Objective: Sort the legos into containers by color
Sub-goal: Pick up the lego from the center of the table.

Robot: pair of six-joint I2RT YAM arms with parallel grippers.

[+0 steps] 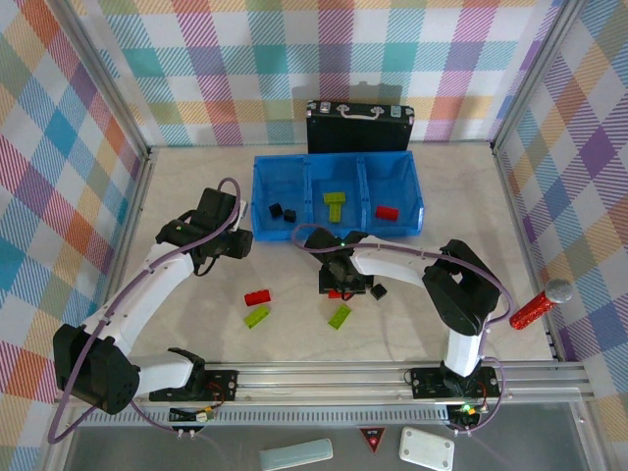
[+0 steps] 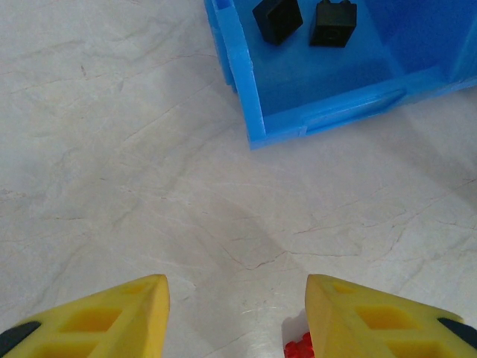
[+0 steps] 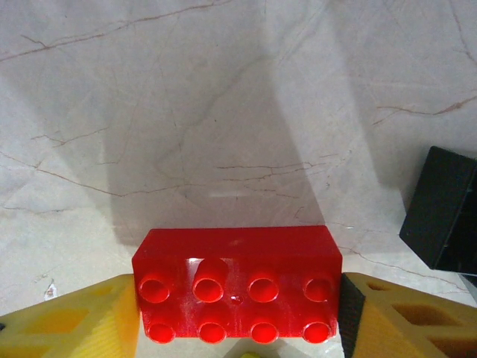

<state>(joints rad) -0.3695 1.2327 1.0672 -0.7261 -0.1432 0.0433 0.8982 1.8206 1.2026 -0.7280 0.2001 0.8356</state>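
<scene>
End-to-end between right gripper's still-open fingers: red 2x4 brick (image 3: 237, 261), just left of a black brick (image 3: 443, 216) on the table. Spread apart and empty at left gripper (image 2: 237, 317), over bare marble near blue bin (image 2: 246, 89); in its left compartment, two black cubes (image 2: 277, 18). Loose on table: red brick (image 1: 258, 296), two lime bricks (image 1: 257, 316).
</scene>
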